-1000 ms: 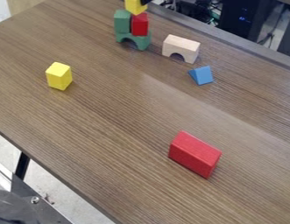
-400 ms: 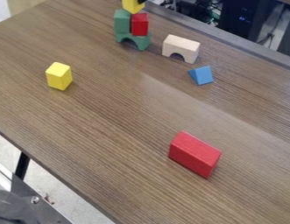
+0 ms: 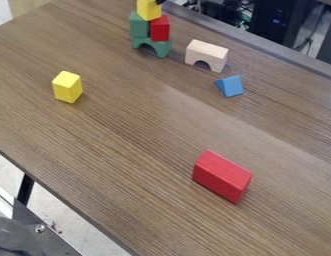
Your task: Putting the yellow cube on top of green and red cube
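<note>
At the top of the view, you have the yellow cube (image 3: 149, 9) directly over the tower by the surface's (image 3: 121, 145) far edge; you can't tell whether it rests on the blocks or hangs just above them. A black tip of the claw (image 3: 160, 2) shows at the cube's upper right side. How far the claw is open, and whether it grips the cube, you can't tell.

Under the cube, a green block (image 3: 138, 25) and a red block (image 3: 159, 29) stand upright side by side on a green arch (image 3: 162, 47).

Just beside the tower, along the same far edge, you see a plain wooden arch (image 3: 208, 49), with a blue wedge (image 3: 231, 86) near it, farther in from that edge. A second yellow block (image 3: 66, 87) stands alone between the upper-left short edge and the near long edge. Well apart from the rest, a large red block (image 3: 221, 177) lies away from the upper-left edge, between the two long edges.
</note>
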{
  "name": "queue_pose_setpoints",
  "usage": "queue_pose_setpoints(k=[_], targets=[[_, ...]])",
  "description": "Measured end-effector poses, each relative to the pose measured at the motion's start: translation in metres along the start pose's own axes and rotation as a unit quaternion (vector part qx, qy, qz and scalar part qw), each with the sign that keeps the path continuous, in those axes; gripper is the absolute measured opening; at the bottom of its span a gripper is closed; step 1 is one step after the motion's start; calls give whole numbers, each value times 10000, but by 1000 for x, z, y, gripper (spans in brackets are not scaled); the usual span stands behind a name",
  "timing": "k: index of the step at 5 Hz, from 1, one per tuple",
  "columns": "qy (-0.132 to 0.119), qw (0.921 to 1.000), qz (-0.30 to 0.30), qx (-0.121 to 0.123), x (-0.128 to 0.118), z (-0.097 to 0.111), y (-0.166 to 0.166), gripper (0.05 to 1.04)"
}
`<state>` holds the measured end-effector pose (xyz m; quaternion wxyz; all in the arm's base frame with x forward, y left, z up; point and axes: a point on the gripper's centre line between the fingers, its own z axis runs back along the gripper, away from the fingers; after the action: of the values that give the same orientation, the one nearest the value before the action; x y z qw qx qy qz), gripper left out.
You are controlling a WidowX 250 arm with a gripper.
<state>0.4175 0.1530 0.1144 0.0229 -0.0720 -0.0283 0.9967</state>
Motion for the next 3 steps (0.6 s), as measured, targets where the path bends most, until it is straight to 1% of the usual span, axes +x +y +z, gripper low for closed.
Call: queue_pose_setpoints(k=[1,2,3], targets=[[-14,10000,-56,-34,0,-1,-1,1006],[-104,9999,-95,-49,4,-7,0,1000],[47,9998,-127,-147,2,7,2,1000]])
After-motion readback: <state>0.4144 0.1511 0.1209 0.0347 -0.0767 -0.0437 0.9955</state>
